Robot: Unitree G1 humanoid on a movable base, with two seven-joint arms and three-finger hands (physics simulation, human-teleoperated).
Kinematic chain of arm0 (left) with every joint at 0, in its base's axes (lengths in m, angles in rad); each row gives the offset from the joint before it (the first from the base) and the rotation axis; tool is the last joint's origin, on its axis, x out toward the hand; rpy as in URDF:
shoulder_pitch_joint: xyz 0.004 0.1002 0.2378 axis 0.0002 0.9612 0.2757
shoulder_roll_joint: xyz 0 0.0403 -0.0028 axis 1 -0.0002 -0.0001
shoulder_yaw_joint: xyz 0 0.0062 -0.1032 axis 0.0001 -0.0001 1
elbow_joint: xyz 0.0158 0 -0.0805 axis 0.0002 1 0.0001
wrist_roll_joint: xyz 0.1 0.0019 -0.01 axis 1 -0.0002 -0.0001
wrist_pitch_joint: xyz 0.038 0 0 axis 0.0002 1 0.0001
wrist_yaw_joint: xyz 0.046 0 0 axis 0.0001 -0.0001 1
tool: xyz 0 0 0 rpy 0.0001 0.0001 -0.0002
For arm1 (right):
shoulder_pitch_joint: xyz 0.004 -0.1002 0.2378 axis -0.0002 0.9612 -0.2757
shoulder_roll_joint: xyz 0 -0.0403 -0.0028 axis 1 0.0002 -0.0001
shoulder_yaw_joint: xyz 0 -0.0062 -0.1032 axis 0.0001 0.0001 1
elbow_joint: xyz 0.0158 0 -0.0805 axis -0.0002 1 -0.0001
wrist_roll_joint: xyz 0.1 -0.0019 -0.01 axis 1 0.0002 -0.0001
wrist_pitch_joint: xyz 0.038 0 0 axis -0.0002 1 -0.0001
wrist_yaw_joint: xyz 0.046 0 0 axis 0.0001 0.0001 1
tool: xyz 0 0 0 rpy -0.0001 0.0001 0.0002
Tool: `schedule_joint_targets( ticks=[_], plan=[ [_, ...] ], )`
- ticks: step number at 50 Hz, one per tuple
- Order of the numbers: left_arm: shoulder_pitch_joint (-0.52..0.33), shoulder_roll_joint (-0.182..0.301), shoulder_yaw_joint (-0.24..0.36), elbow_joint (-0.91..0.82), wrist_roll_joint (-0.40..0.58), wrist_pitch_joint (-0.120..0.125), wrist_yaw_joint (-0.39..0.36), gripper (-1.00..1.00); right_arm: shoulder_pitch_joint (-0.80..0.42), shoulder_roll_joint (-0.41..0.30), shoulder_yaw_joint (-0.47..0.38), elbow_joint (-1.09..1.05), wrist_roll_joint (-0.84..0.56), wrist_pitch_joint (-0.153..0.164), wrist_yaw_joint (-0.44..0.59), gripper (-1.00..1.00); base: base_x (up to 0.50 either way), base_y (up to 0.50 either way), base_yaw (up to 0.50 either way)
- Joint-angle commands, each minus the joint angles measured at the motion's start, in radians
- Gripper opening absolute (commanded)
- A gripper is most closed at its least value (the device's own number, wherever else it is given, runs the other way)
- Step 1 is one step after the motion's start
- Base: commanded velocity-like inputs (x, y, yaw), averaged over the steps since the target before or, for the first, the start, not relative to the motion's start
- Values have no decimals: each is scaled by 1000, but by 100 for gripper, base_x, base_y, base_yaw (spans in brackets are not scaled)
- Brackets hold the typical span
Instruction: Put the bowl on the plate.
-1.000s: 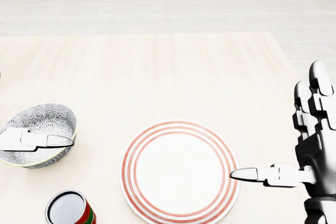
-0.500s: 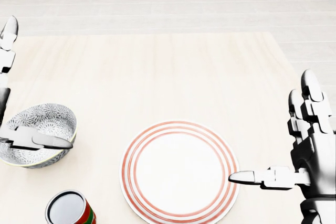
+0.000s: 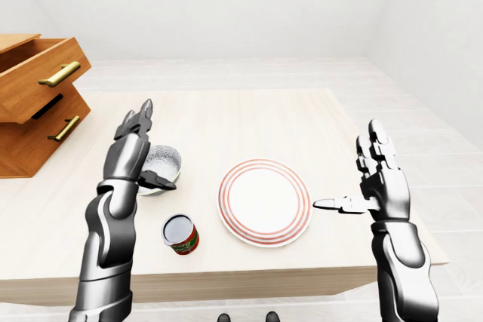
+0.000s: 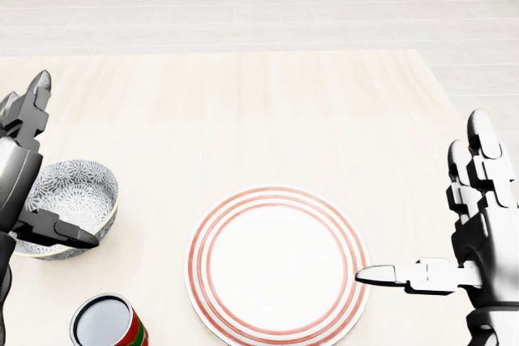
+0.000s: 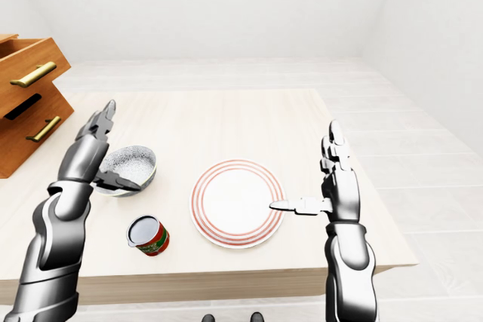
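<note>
With the left hand spread open and only its thumb lying across the small grey-and-white patterned bowl, I'd worry a one-sided pinch could tip it or skid it into the red-labelled tin can nearby. The bowl sits upright and empty on the pale wooden table, left of the red-ringed white plate and apart from it. The right hand hangs open beside the plate's right rim.

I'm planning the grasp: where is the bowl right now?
In the head view the bowl sits at far left, by the left hand, left of the plate and above the can.
</note>
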Motion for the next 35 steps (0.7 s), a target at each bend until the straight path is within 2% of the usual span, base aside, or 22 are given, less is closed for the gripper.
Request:
schedule_joint_targets(
  ticks=[1,4,14,25,35],
  plan=[
    [-14,3,-6,68,96,0,9,100,-1,-2,-10,0,7,0,3,100,0,0,0],
    [-29,6,-6,74,122,0,5,100,1,-2,-13,0,9,0,5,100,0,0,0],
    [10,-5,-10,49,185,0,12,100,4,-3,-21,-6,12,0,8,100,0,0,0],
    [-45,16,-15,185,234,0,41,100,5,-3,-29,-12,14,0,10,100,0,0,0],
    [-35,12,-40,228,273,0,60,100,2,-7,-34,-29,8,0,8,100,0,0,0]
  ],
)
